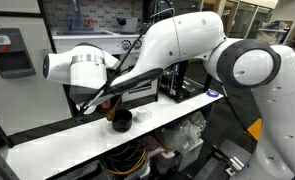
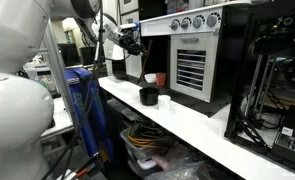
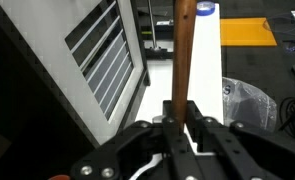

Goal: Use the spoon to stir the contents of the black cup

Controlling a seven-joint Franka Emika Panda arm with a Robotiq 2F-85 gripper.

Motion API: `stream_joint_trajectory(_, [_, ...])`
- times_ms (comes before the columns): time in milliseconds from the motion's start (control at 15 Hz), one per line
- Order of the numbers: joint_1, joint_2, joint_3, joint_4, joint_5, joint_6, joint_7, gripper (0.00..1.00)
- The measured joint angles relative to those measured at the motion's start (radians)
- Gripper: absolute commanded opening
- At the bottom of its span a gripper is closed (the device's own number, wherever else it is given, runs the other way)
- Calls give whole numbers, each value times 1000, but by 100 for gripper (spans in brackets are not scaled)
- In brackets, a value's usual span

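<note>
one light, stiff spoon (image 3: pixel 187 50), your tool (image 3: pixel 183 128) clamped on its thin handle; might twist, so stir the black cup (image 1: pixel 120 120) gently.

No readable text, labels or numbers visible.

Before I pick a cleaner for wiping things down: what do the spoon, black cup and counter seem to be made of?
The spoon looks like wood: a matte, even reddish-brown handle. The cup is plain black and dull, so plastic or ceramic; it is too small to tell which. The counter is smooth, flat white with no visible grain, probably laminate or painted board.
</note>
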Motion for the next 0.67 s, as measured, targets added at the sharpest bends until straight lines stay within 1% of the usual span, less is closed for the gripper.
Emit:
stream_joint_trajectory(333, [7,16,0,17,-55,-41,-33,4])
stream_joint_trajectory(600, [7,19,-3,17,-64,-64,-52,4])
stream_joint_trajectory(667, [7,21,-4,17,-64,-69,-52,15])
